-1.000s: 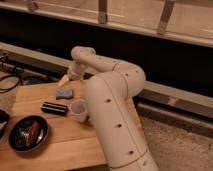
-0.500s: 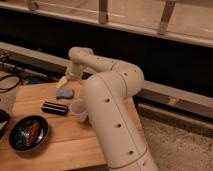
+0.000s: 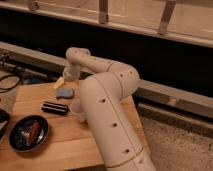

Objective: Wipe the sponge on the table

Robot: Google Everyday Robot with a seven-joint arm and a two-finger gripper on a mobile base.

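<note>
I am noting the bowl [image 3: 27, 134] nearest on the table [image 3: 65, 147], then the bar [image 3: 55, 107] and the cup [image 3: 77, 110]. The sponge [image 3: 65, 93] is lying flat beyond them, with the gripper [image 3: 61, 82] just behind it. I cannot tell the state of the jaws. I am advising flat, even pressure and strokes clear of the cup.

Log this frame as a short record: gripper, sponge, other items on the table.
gripper: over the far edge of the table, just behind the sponge; contact unclear
sponge: flat on the table, behind the black bar
white cup: right of the black bar, beside the arm
dark bowl: near left, holds something reddish
</note>
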